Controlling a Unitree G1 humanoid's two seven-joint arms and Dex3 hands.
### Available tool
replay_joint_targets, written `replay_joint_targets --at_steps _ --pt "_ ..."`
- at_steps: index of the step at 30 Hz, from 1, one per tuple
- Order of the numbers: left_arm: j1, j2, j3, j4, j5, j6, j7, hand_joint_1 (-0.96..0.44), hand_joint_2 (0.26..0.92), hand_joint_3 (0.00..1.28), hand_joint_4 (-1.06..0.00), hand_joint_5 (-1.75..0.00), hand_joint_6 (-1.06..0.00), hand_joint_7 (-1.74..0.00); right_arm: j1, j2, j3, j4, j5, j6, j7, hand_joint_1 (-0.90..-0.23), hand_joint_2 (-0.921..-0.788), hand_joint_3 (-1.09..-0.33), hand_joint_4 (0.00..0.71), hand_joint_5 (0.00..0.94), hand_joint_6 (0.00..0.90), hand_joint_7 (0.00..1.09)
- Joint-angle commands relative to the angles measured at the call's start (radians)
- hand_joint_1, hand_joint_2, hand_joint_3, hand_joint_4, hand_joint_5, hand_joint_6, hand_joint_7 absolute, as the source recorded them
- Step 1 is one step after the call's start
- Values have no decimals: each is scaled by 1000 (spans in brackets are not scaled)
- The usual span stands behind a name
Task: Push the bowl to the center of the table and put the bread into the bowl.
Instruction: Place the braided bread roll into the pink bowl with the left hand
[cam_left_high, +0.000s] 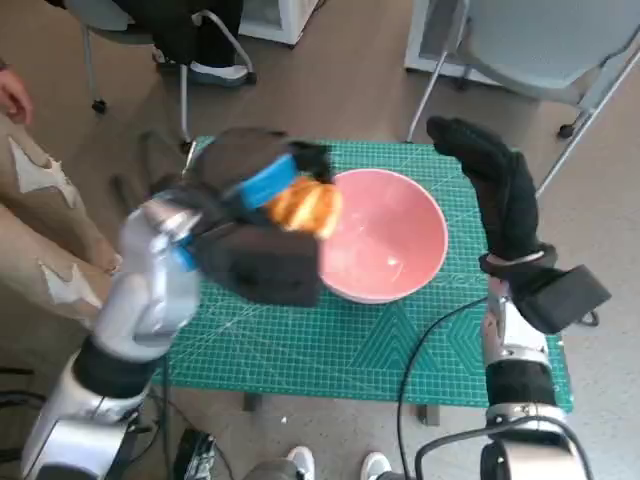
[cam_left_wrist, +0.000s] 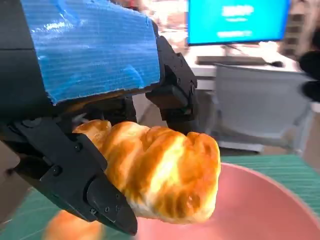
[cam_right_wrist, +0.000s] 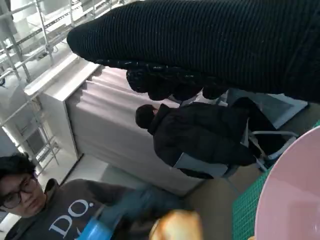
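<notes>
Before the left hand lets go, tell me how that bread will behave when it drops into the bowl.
The bread, held by the left hand, looks puffy and browned, so probably light and soft; it should land gently. Its lumpy, twisted shape makes rolling unlikely. It hangs over the left rim of the pink bowl, so it might catch the rim; the sloped wall would likely guide it in.

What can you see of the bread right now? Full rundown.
The bread is a golden-brown, glossy, ridged roll, paler along its underside, croissant-like. The left hand holds it off the table, black fingers wrapped round one end, the other end sticking out free. In the head view it hangs over the pink bowl's left rim, not yet inside. Nothing but the hand appears to touch it.
</notes>
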Motion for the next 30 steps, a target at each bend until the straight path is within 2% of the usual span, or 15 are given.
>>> replay_joint_targets --at_steps 1,6,10,12,13,15,17,20,22,26,27,30 --pt "-113 -51 -35 141 3 -52 38 2 919 44 -744 -1163 -631 -1113 39 -7 -4 -1 -9 18 -17 -672 -921 -855 167 1 0 450" --pt "-201 -95 -60 294 -3 -102 62 2 920 62 -711 -1186 -617 -1142 49 -11 -4 -11 -13 21 -30 -674 -921 -854 167 1 0 450" --pt "-267 -131 -76 420 -5 -131 82 1 916 87 -664 -1286 -636 -1073 57 -13 -3 -20 -17 23 -41 -671 -921 -854 167 1 0 451" --pt "-296 -149 -83 477 -6 -137 89 3 826 272 -623 -1393 -644 -1049 61 -13 -2 -25 -18 24 -47 -670 -921 -854 167 1 0 451" --pt "-309 -156 -85 501 -6 -139 92 4 741 452 -581 -1495 -630 -1089 63 -13 -1 -28 -19 25 -49 -669 -921 -853 168 1 0 451" --pt "-332 -172 -90 549 -6 -141 97 5 656 633 -539 -1598 -614 -1136 66 -14 0 -33 -22 27 -55 -668 -921 -852 167 1 1 451" --pt "-351 -185 -93 588 -6 -141 102 6 607 743 -511 -1662 -596 -1172 68 -12 1 -36 -24 28 -60 -668 -921 -852 168 2 2 452" --pt "-373 -202 -100 637 -5 -144 111 6 610 747 -507 -1666 -583 -1176 70 -11 1 -39 -27 30 -66 -669 -921 -851 168 2 2 452" --pt "-386 -212 -104 667 -4 -147 116 4 645 679 -521 -1516 -553 -1300 72 -10 1 -43 -28 31 -69 -670 -921 -851 168 2 3 452" --pt "-405 -230 -111 723 -5 -155 134 2 702 570 -533 -1412 -542 -1338 76 -8 1 -46 -29 33 -74 -671 -921 -849 168 2 3 453" --pt "-408 -233 -112 733 -6 -158 139 3 723 534 -537 -1459 -551 -1253 76 -8 1 -45 -28 33 -74 -671 -921 -849 169 2 3 453" --pt "-415 -240 -113 765 -11 -175 161 5 747 490 -540 -1518 -567 -1146 75 -7 0 -41 -27 33 -76 -671 -921 -847 169 2 3 453"
